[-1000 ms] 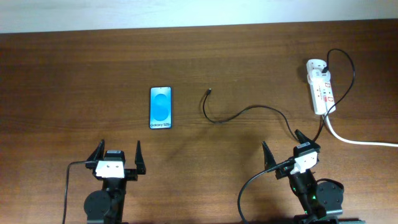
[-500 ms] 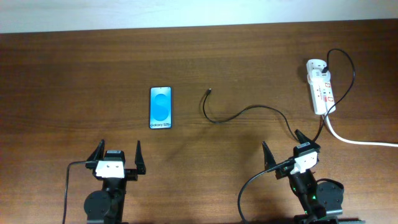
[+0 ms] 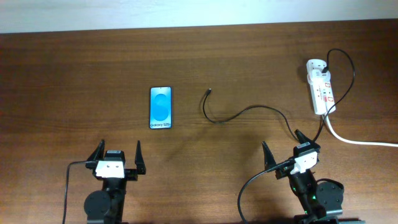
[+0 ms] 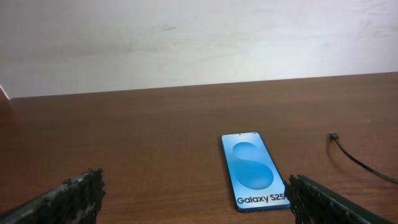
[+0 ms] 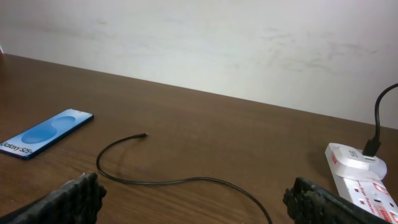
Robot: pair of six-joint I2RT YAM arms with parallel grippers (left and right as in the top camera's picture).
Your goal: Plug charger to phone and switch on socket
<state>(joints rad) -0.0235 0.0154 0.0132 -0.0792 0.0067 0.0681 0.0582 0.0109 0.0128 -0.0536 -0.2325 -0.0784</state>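
The phone (image 3: 160, 107) lies flat on the table with its blue "Galaxy S25" screen up; it also shows in the left wrist view (image 4: 253, 168) and the right wrist view (image 5: 45, 133). The charger cable (image 3: 242, 113) curves from its connector tip (image 3: 209, 92) right to the socket (image 3: 321, 85), a white power strip with red switches; its plug sits in the far end. The cable shows in the right wrist view (image 5: 180, 180), as does the socket (image 5: 364, 175). My left gripper (image 3: 118, 152) is open and empty near the front edge, below the phone. My right gripper (image 3: 283, 144) is open and empty, just below the cable.
A thick white cord (image 3: 360, 142) runs from the socket off the right edge. A pale wall (image 4: 199, 37) rises behind the table's far edge. The brown wooden table (image 3: 74, 74) stretches to the left.
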